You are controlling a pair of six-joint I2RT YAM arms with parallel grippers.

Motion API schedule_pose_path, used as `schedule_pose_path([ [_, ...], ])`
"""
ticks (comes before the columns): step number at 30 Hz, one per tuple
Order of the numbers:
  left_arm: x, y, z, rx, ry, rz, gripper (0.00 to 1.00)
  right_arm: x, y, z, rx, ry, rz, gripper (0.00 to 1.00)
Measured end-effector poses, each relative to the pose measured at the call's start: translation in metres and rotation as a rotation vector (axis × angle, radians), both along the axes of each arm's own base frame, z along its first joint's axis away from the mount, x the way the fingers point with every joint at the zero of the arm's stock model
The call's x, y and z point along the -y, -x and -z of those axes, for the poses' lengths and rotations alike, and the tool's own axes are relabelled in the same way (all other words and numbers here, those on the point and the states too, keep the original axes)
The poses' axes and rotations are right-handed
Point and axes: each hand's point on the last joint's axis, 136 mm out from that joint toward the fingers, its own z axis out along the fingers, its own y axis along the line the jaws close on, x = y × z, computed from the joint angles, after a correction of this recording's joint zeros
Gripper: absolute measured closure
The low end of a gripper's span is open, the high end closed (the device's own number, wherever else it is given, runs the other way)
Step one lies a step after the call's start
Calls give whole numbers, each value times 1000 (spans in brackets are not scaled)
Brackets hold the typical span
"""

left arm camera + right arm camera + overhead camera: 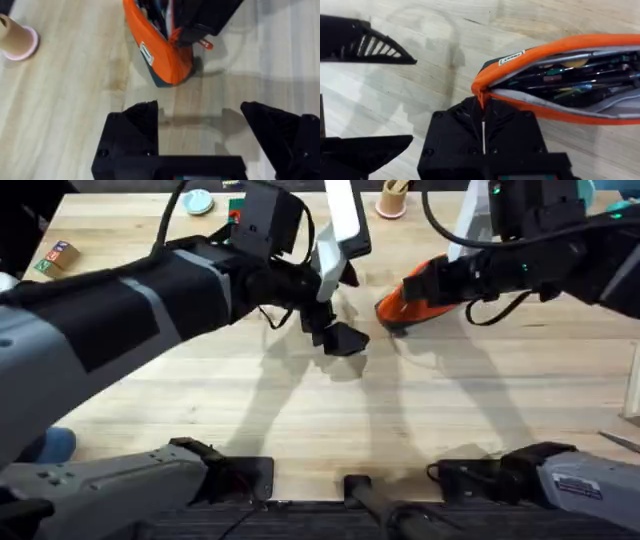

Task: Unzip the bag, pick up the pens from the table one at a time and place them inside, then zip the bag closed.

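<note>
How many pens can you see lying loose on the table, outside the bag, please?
0. The pens lie inside the open bag, whose end the right gripper pinches; the arms may hide others on the table.

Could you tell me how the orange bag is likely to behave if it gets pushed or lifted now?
The bag looks like soft fabric, so it would probably sag or buckle rather than slide rigidly. It gapes open with pens inside, so tipping might spill them. The right claw, shut at its end, should steady it.
</note>
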Motion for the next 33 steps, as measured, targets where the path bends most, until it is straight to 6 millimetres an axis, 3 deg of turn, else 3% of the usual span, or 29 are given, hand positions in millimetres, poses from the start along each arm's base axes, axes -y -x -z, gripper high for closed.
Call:
schedule_pose_path([
  [11,7,-13,-12,63,45,-12,6,-1,2,-4,1,-16,8,971],
  [19,24,-29,13,-37,97,-57,6,-2,2,-4,-1,-20,8,970],
  [27,49,-34,12,-97,177,-96,4,-2,2,-4,-1,-23,6,971],
  [33,59,-36,24,-165,197,-127,6,-2,2,-5,1,-24,6,971],
])
